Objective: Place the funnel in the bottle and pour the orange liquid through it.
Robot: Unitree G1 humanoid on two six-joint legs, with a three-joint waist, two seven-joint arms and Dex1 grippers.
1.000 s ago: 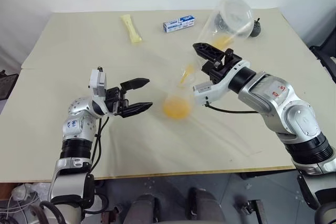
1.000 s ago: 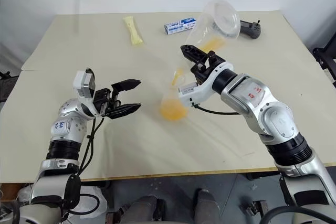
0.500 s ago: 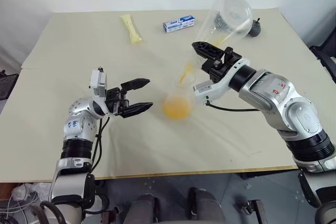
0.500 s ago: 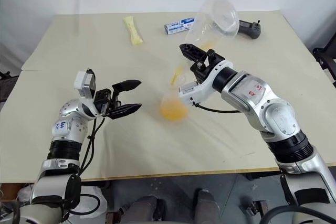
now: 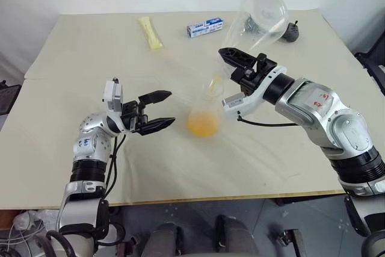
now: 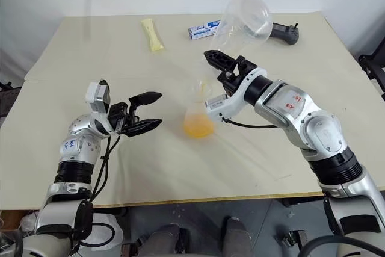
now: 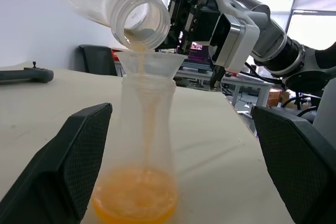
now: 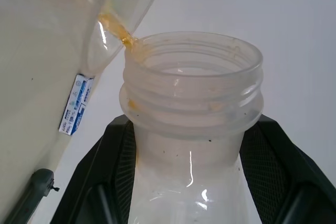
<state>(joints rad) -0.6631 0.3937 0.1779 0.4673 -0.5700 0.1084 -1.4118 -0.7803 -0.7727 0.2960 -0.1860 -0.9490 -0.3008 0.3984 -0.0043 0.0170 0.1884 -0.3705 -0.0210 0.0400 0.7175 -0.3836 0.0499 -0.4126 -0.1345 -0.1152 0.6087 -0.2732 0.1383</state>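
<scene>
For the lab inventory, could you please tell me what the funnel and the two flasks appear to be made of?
Funnel: clear, glossy, probably plastic; liquid shows through it. Standing flask: transparent, likely plastic. Tilted flask: clear, slightly cloudy, with a moulded threaded neck, so probably plastic.

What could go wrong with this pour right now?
1. The bottle stands free; the open left pincer sits beside it without touching, so a nudge from the tilted flask in the right pincer could tip it.
2. The funnel just rests in the neck and might shift.
3. The flask's lip hangs at the funnel's edge, so last drops of liquid could miss.
</scene>
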